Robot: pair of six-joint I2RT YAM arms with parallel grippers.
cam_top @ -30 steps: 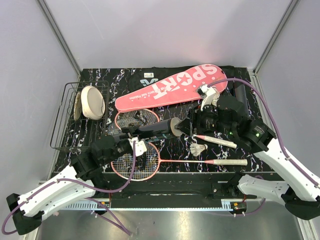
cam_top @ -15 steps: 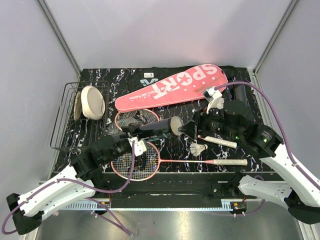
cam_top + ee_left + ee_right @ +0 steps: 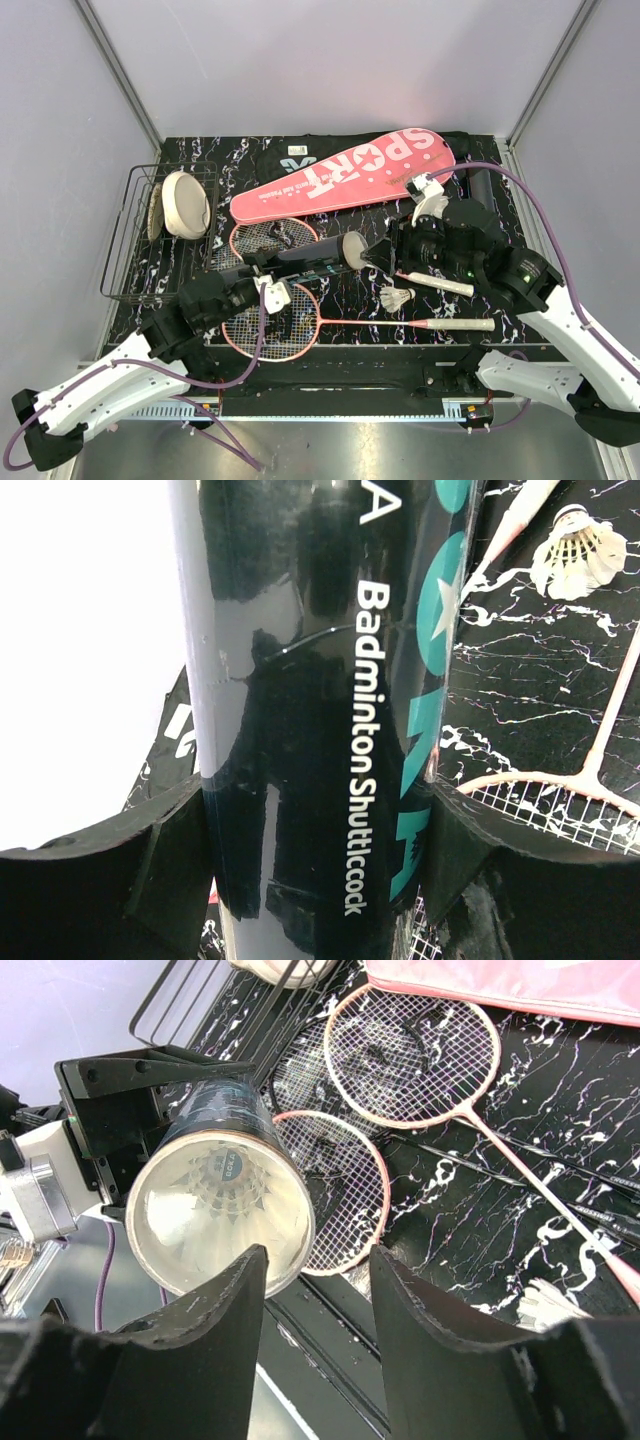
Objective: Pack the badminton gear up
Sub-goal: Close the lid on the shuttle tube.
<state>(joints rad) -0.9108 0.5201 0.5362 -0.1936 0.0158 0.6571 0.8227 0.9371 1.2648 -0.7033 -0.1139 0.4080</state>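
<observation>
Top external: dark tube (image 3: 305, 262) held over the rackets (image 3: 272, 322), clamped near its rear end by the left gripper (image 3: 262, 278). Right gripper (image 3: 383, 252) sits just beside the tube's open mouth. One loose shuttlecock (image 3: 398, 298) lies on the table (image 3: 340, 288) between the racket handles.

Left wrist: fingers (image 3: 100, 880) pressed on both sides of the tube; label reads "Badminton Shuttlecock".

Right wrist: sole view into the mouth, stacked shuttlecocks (image 3: 225, 1195) inside. Its jaws stand apart, empty.
</observation>
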